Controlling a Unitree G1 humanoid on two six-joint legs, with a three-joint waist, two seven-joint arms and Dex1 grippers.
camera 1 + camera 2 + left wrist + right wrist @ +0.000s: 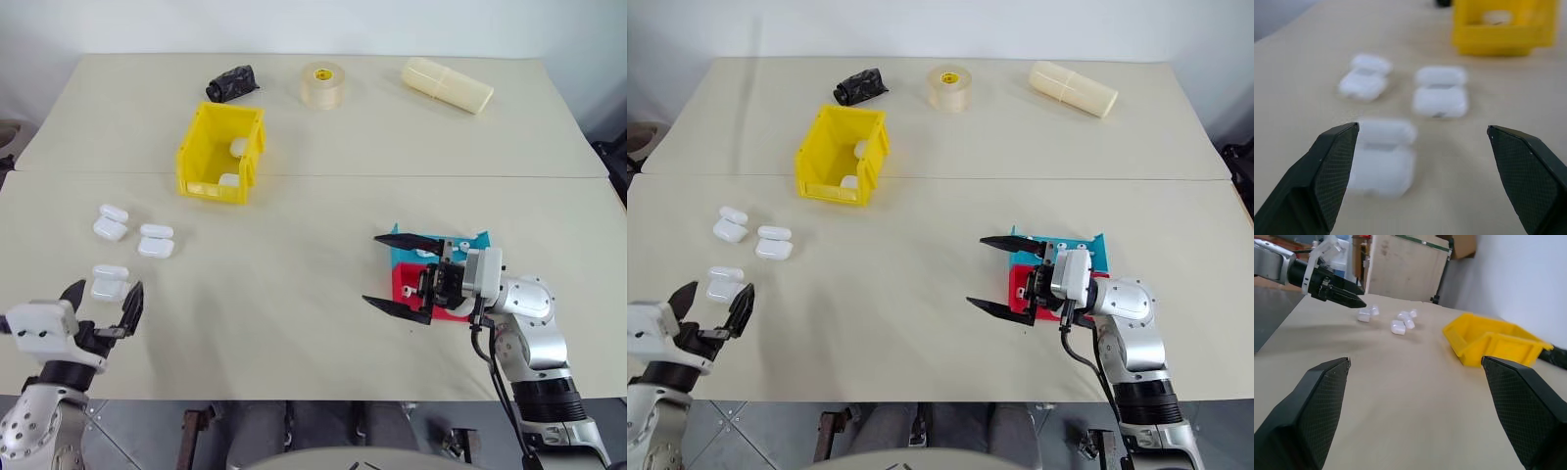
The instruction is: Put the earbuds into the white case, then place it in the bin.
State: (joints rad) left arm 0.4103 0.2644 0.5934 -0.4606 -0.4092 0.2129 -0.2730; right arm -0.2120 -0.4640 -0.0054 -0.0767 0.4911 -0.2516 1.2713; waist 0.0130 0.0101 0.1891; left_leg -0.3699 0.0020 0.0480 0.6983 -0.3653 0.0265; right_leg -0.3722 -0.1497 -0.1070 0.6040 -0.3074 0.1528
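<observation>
Black fingers of the left gripper (102,301) stand apart, empty, just in front of an open white case (109,282). Right gripper (400,272) gapes too, by the red tray (403,284). Yellow bin (217,155) sits farther back.

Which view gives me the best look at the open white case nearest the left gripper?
The left wrist view: the nearest white case lies large between the open left gripper fingers, lid up, though blurred. The head views show it small beside that gripper. The right wrist view shows the cases as distant white specks.
</observation>
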